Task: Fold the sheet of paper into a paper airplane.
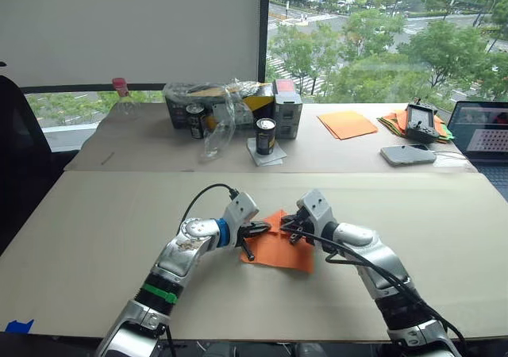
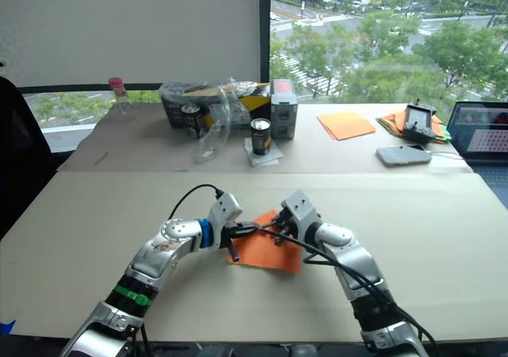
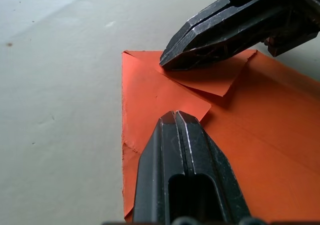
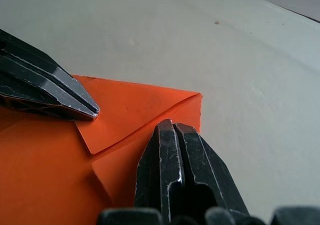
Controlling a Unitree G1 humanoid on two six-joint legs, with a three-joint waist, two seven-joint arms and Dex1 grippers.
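Note:
The sheet of paper point(image 1: 279, 254) is bright orange and lies flat on the near table, with corner flaps point(image 3: 210, 82) folded over at its far end. My left gripper point(image 1: 260, 229) is shut, and its tip point(image 3: 175, 116) presses down on a folded flap. My right gripper point(image 1: 287, 228) is also shut, its tip point(image 4: 172, 125) resting on the folded corner point(image 4: 130, 110). The two tips face each other a short way apart. A paper airplane is out of view.
On the far table stand two cans point(image 1: 265, 136), a box point(image 1: 286, 108) and a crumpled clear bag point(image 1: 224, 111). Paler orange sheets point(image 1: 347, 124), a coloured paper pile point(image 1: 393, 122), a phone point(image 1: 407, 155) and a laptop point(image 1: 486, 131) lie at the far right.

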